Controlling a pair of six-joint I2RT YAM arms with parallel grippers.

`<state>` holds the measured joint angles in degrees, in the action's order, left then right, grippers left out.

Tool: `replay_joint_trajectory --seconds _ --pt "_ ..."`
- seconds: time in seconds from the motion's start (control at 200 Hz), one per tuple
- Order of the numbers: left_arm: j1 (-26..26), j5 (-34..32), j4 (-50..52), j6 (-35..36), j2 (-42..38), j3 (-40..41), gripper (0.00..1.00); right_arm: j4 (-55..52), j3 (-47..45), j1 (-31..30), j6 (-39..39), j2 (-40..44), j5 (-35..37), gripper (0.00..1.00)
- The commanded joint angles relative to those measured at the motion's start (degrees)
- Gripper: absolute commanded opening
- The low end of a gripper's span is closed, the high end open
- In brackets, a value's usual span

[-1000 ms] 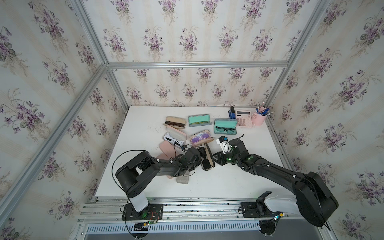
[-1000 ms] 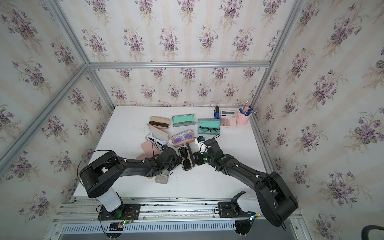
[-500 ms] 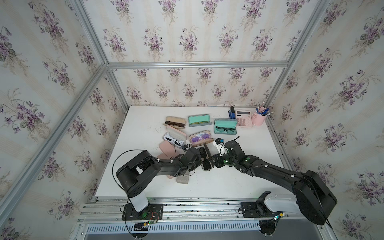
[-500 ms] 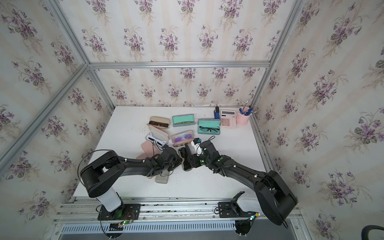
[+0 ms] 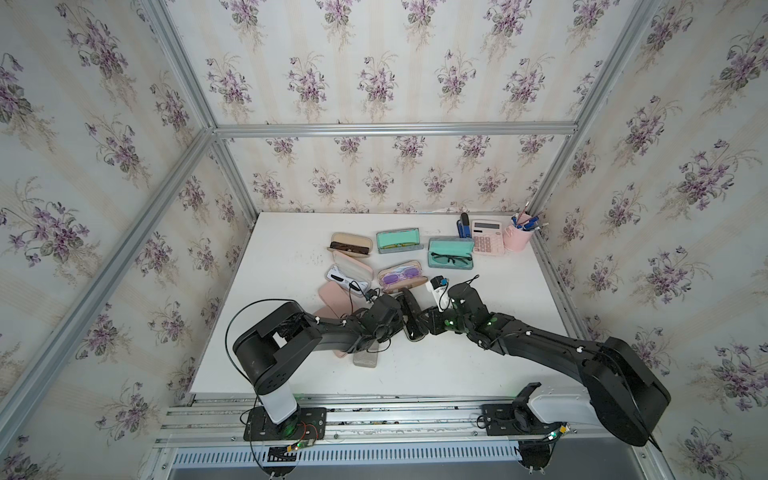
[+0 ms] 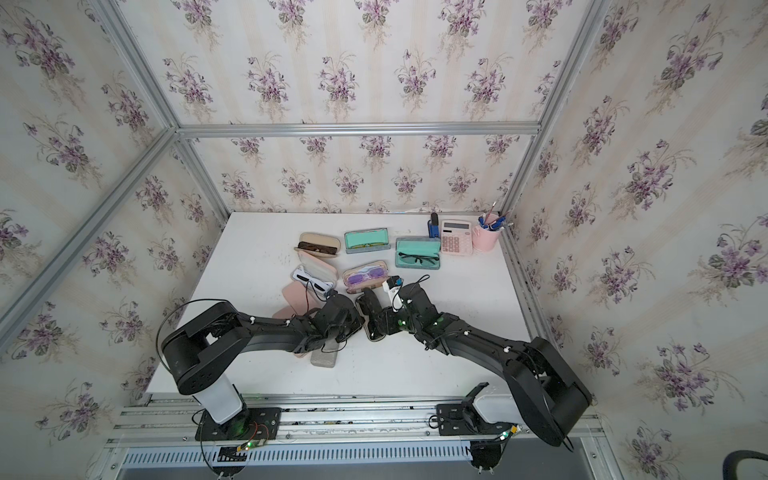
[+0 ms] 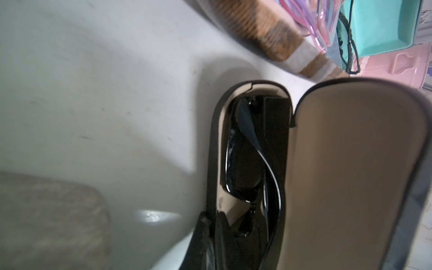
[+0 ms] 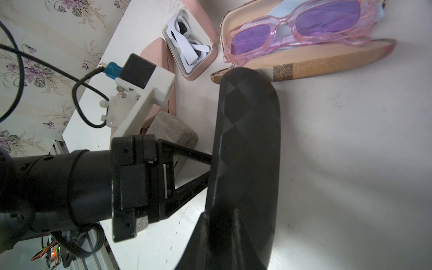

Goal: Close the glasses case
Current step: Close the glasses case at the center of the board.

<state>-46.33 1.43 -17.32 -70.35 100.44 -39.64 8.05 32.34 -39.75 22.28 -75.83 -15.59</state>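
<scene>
The black case [image 5: 411, 316] lies on the table [image 5: 291, 257] between the two grippers and is not yet closed. Its lid [image 7: 346, 177] stands raised on the hinge, tan lining showing, with a wide gap over the base. Black sunglasses [image 7: 243, 163] are tucked inside. The left gripper [image 7: 211, 236] is clenched on the base's rim. The right gripper [image 5: 432, 323] sits against the lid's outer face, and its jaws are partly shut. What remains, I judge, is swinging the lid down until it shuts. Just beyond the right gripper an open plaid case [image 8: 327, 63] holds pink glasses [image 8: 252, 37]. Beside the left gripper a grey case [image 5: 365, 358] is already shut.
</scene>
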Motion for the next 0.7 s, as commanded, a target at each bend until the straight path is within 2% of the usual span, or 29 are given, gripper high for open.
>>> replay_joint_trajectory --seconds 0.0,0.694 --pt "0.3 0.5 12.6 1.0 2.4 1.5 0.1 -1.4 -0.1 -0.7 0.1 -1.0 0.8 0.19" --pt "0.3 0.8 13.2 1.7 2.1 0.7 0.09 -0.1 0.1 -1.2 -0.1 -3.1 -0.5 0.19"
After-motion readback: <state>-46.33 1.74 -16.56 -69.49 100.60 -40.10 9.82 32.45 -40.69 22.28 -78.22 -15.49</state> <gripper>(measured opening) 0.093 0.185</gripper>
